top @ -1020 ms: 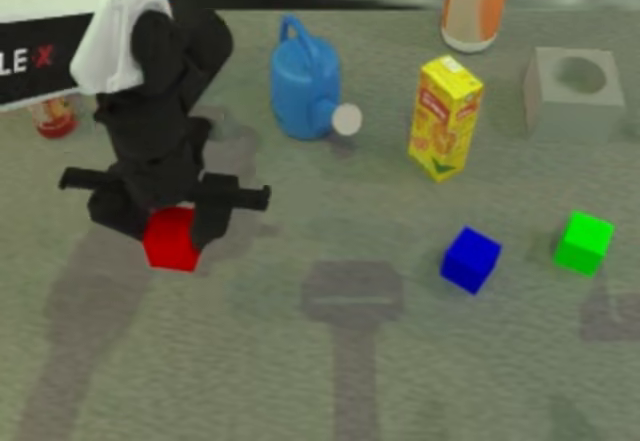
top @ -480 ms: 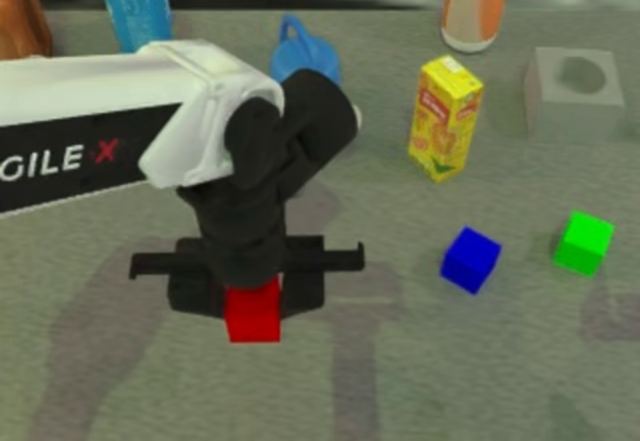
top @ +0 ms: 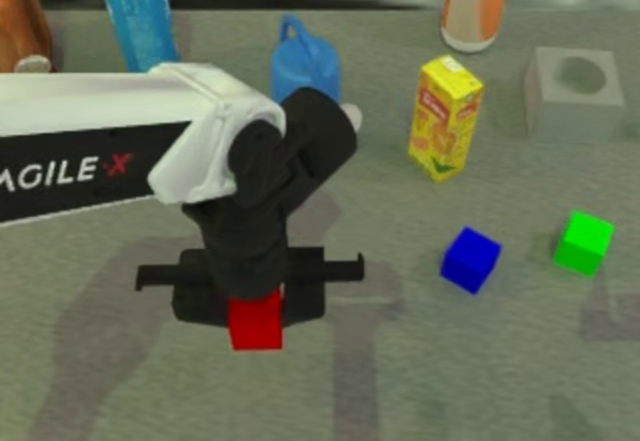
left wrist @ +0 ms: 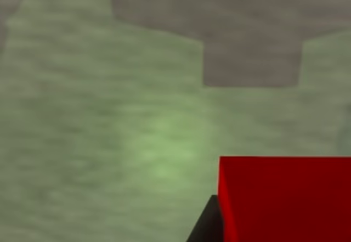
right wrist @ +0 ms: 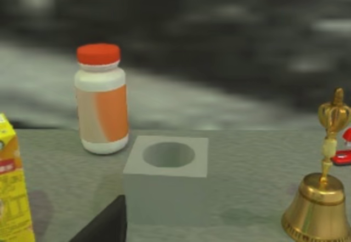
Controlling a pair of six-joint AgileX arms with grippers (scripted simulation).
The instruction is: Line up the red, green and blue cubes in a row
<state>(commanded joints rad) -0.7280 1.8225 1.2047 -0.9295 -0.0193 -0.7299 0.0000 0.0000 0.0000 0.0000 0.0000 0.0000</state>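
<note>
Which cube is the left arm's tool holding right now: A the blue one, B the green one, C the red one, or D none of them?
C: in the top view the left tool is closed around the red cube, while the blue cube and the green cube sit free on the table's right side.

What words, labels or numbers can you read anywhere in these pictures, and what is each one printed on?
"AGILE X", white letters with a red X, on the left arm's black panel.
Yellow carton: printing too blurred to read.
Blue carton: marks too blurred to read.
Orange-and-white bottle: no readable label.
Red cube, blue cube, green cube: no markings.
</note>
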